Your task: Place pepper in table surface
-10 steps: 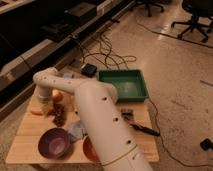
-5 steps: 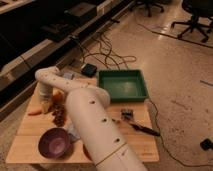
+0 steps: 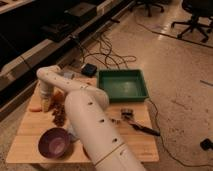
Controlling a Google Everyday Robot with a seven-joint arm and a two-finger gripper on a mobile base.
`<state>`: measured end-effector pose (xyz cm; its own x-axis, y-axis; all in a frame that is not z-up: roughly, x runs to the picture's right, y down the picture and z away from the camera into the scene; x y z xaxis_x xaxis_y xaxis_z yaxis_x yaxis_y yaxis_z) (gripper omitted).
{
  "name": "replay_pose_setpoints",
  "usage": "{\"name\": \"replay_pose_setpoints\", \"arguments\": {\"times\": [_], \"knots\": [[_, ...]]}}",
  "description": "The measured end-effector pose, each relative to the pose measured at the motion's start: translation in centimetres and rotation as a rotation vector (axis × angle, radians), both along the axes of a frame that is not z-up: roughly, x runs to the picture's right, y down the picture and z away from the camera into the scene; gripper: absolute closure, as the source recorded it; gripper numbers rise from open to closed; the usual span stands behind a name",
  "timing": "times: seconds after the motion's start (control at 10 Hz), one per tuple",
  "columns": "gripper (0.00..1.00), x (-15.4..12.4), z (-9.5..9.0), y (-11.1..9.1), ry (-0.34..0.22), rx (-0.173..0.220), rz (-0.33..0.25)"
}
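Camera view: shows the claw (image 3: 46, 103) just gone from open to closed, low over the far-left end of the counter (image 3: 26, 132). Puts the pepper (image 3: 35, 108) right beside it, lying on the wood; cannot tell whether pinched or merely touched. Reads as a grasp attempt, so placing not yet settled. Finds a green tray (image 3: 124, 98) at the back, empty. Finds a purple bowl (image 3: 54, 144) near the front, seemingly empty too. Leaves an orange fruit (image 3: 58, 96) and a brown cluster (image 3: 60, 117) loose on the wood.
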<state>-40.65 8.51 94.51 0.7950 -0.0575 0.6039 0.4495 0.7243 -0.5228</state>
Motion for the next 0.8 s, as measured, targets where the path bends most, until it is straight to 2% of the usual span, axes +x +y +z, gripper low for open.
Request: {"name": "replay_pose_setpoints", "arguments": {"times": [0.8], "knots": [[1.0,0.28,-0.08,0.06,0.002,0.002,0.0]]}}
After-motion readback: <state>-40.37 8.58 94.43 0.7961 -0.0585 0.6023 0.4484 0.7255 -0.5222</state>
